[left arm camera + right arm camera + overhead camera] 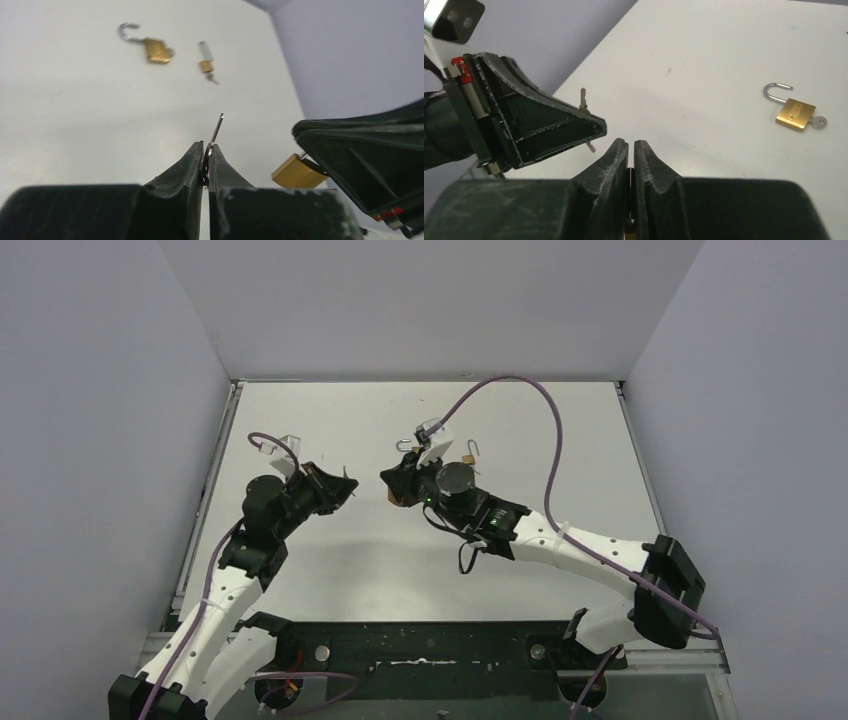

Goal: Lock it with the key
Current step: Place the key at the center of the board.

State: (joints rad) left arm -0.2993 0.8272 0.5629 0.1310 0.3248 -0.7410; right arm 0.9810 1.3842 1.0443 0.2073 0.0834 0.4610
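1. The left gripper (206, 150) was clamped on the key (217, 129), with the blade sticking out ahead at centre frame, free for insertion.
2. The right gripper (630, 146) was closed, apparently on a brass padlock (296, 173) at lower right, presenting it toward the key.
3. Another open padlock (157, 50) lay at upper left, unused.

Three padlocks (159, 50); three keys (217, 129) (two in padlocks).

Left tool (206, 146) hides the key's (217, 129) head; right tool (630, 145), half the padlock (295, 173).
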